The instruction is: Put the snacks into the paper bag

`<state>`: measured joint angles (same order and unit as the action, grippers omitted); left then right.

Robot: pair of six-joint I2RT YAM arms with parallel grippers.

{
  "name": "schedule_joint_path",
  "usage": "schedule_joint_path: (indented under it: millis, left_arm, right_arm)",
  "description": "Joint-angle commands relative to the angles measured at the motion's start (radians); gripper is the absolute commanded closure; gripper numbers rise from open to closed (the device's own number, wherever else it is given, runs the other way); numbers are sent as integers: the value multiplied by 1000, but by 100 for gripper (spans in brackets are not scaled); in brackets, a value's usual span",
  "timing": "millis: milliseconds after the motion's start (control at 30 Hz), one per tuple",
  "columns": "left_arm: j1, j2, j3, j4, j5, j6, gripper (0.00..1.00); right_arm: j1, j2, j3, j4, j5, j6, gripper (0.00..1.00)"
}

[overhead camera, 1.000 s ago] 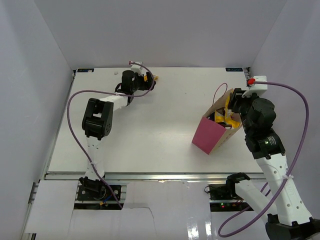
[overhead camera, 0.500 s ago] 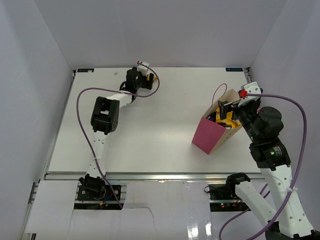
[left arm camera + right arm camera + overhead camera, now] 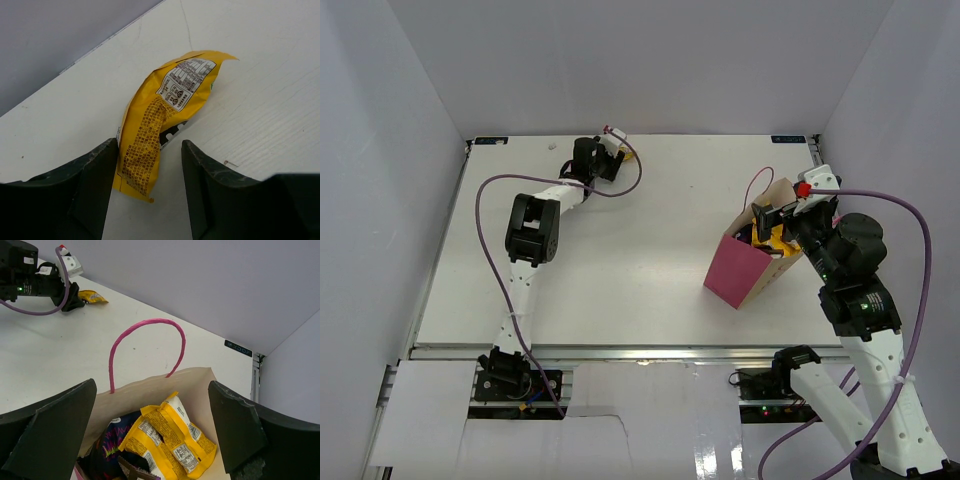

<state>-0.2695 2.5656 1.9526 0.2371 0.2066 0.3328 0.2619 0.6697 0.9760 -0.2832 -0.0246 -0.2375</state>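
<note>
A yellow candy pack (image 3: 160, 125) lies on the white table at the far left; it also shows in the right wrist view (image 3: 93, 297). My left gripper (image 3: 149, 186) is open, its fingers on either side of the pack's near end, the left finger close to it. In the top view the left gripper (image 3: 616, 160) is at the far edge. The pink paper bag (image 3: 745, 268) stands at the right. My right gripper (image 3: 152, 435) is open above its mouth. Inside lie two yellow packs (image 3: 170, 440), the dark blue-purple bag (image 3: 112, 440) and a brown bar (image 3: 131, 466).
The pink cord handle (image 3: 145, 347) arches over the bag's far wall. The grey back wall runs just behind the left gripper. The right wall stands close beside the bag and the right arm (image 3: 860, 300).
My left gripper has come down at the far edge and now straddles the yellow pack. My right gripper has opened above the bag's mouth.
</note>
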Motion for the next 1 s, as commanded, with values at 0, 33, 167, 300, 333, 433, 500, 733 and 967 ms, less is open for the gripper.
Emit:
schedule_joint_path:
  millis: [0,33,167,300,333,433,500,733,967]
  left_arm:
    - [6,-22,13,-61,39,28,38]
    - [4,-27,-1,-61,31,14,52]
    - [6,-65,-41,-59,7,-29,83]
    - [6,-143,-110,-55,-15,-104,100]
    - [6,-166,-135,-38,-13,-115,100]
    - [7,-287,-282,48,17,-199,100]
    - [7,-402,-421,85,65,-253,100]
    - [7,-758,-871,171,423,-529,100]
    - [3,-1091,-1198,212,730,-652,100]
  right_arm:
    - [-4,1,21,41,-15,20,2]
    - [-6,1,23,42,-18,21,2]
    - [-6,-1,26,47,-40,33,2]
    - [-4,-5,29,46,-157,5,2]
    - [-4,-15,29,42,-225,-84,3]
    - [-4,-45,13,32,-504,-314,6]
    - [-4,-39,4,20,-672,-431,7]
    - [-1,124,53,-128,-1073,-900,1]
    - [92,418,234,-283,-1203,-956,1]
